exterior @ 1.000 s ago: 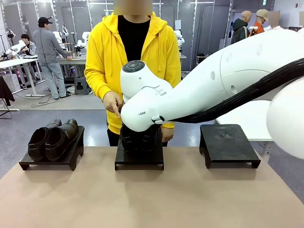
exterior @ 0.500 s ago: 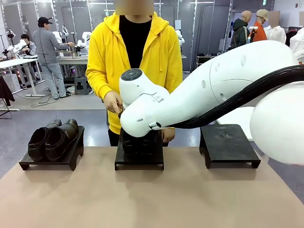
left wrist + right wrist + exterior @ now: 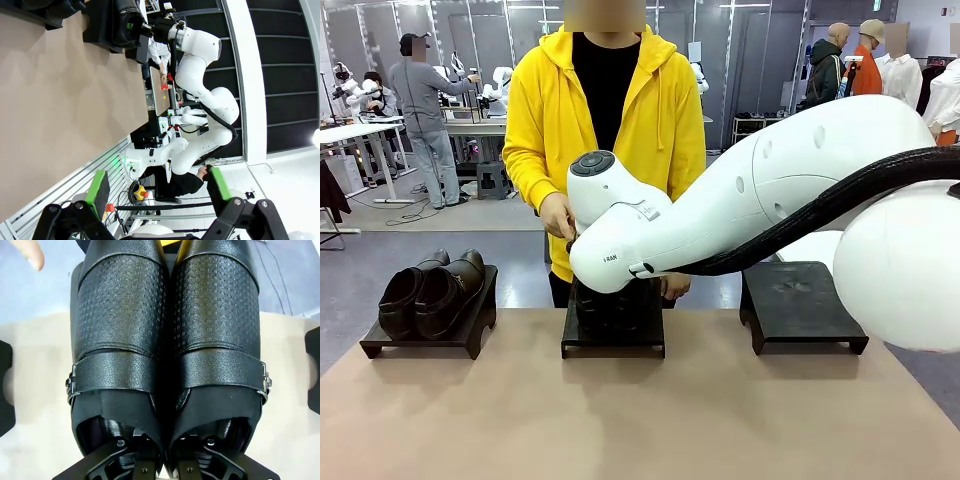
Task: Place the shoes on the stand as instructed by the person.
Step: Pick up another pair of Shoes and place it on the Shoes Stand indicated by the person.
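Right wrist view, nearest first: right gripper [image 3: 162, 466] at btm edge, fingers pinched together on the inner collars of the black pair [image 3: 167, 335], one finger down inside each shoe opening. Shoes side by side, touching along the middle, embossed vamps, buckle straps on outer sides, toes pointing away. Under them a dark stand, tan table [image 3: 30, 390] to both sides. Fingertip of person's hand [image 3: 31, 252] top left corner, apart from shoes.

Left wrist view: left gripper [image 3: 159, 192] w/ green pads spread wide apart, nothing between them, hanging off to the side of table, well away from stands.

Front view: right arm [image 3: 740, 210] sweeping in from right across the middle, wrist over middle stand [image 3: 613, 338], hiding most of black pair sitting there. Left stand [image 3: 428, 335] carrying brown pair [image 3: 432, 290], upright, side by side, toes away from robot side. Right stand [image 3: 802, 305] bare on top. All three in a row near far edge. Beyond, person [image 3: 605, 110] in yellow hoodie right behind middle stand, one hand [image 3: 558, 215] just beside robot wrist, other hand low behind the arm, partly hidden.
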Controlling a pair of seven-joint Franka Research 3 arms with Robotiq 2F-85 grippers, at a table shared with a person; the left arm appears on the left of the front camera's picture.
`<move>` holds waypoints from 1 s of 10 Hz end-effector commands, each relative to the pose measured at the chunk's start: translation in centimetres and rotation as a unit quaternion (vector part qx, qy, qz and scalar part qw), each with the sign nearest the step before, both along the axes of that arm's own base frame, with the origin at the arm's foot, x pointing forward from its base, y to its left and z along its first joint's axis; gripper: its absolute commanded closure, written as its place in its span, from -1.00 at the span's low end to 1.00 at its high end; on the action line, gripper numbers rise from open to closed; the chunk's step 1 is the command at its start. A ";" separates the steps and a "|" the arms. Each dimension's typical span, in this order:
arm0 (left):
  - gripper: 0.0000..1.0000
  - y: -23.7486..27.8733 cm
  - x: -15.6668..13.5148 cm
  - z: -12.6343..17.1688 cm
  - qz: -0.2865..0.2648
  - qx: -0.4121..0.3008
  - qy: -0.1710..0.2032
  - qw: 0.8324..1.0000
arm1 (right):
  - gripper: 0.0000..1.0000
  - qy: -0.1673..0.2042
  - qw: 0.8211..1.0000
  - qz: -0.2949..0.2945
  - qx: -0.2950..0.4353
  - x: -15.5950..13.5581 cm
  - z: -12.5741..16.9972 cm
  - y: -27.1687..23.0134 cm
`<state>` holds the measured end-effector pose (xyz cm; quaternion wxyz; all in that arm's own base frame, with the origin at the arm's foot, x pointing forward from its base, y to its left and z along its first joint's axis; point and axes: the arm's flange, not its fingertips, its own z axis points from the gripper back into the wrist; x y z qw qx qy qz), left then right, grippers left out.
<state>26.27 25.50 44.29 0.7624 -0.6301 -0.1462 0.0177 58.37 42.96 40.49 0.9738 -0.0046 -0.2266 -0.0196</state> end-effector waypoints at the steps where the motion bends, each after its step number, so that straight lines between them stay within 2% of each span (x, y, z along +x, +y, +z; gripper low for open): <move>1: -1.00 0.0 -0.4 0.1 -0.008 0.000 -0.004 1.000 | 0.83 -0.018 1.000 -0.019 -0.003 0.3 0.5 0.4; 3: -1.00 0.0 -0.4 0.1 -0.008 0.000 -0.004 1.000 | 0.31 -0.016 1.000 -0.026 0.001 0.7 0.3 0.1; 6: -1.00 0.0 -0.4 0.1 -0.008 0.000 -0.004 1.000 | -0.72 -0.012 1.000 -0.027 0.001 0.5 0.4 -0.1; 7: -1.00 0.0 -0.4 0.1 -0.008 0.000 -0.004 1.000 | -1.00 -0.010 1.000 -0.028 0.002 0.5 0.6 -0.2; 9: -1.00 0.0 -0.4 0.1 -0.008 0.000 -0.004 1.000 | -1.00 -0.011 0.999 -0.031 0.004 0.3 0.9 -0.6; 10: -1.00 0.0 -0.4 0.1 -0.008 0.000 -0.004 1.000 | -0.91 -0.010 0.999 -0.033 0.006 0.3 0.9 -0.7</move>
